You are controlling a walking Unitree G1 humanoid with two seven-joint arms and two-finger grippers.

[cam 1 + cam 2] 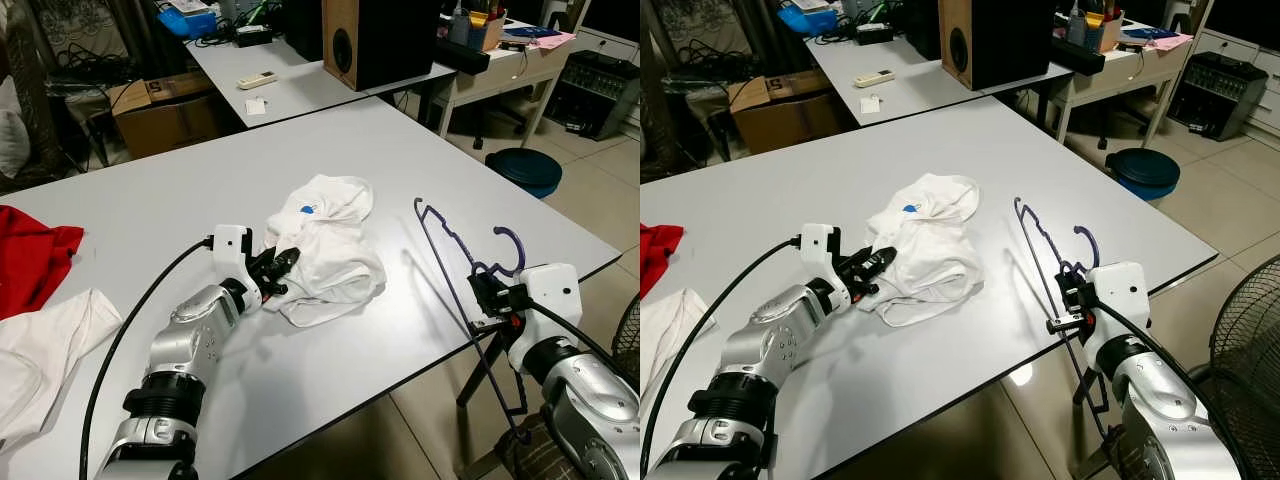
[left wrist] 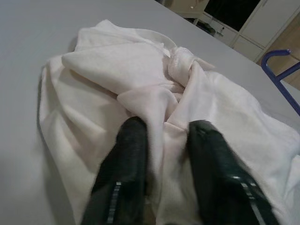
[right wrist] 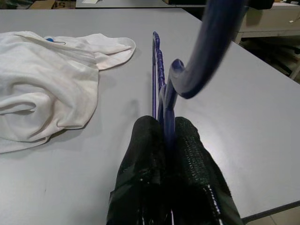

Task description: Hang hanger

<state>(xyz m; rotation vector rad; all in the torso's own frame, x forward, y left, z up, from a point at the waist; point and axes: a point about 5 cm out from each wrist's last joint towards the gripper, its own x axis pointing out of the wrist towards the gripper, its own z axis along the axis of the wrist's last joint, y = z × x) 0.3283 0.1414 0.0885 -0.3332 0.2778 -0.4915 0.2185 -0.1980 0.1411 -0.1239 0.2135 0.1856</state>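
A crumpled white shirt with a small blue mark lies in the middle of the grey table. My left gripper rests at the shirt's near left edge, and its fingers are open around a raised fold of the cloth. A purple wire hanger stands tilted at the table's right edge, partly over the edge, with its hook pointing up. My right gripper is shut on the hanger's neck just below the hook.
A red cloth and another white cloth lie at the table's left. Behind stands a second table with a speaker and a remote. On the floor to the right are a teal bin and a fan.
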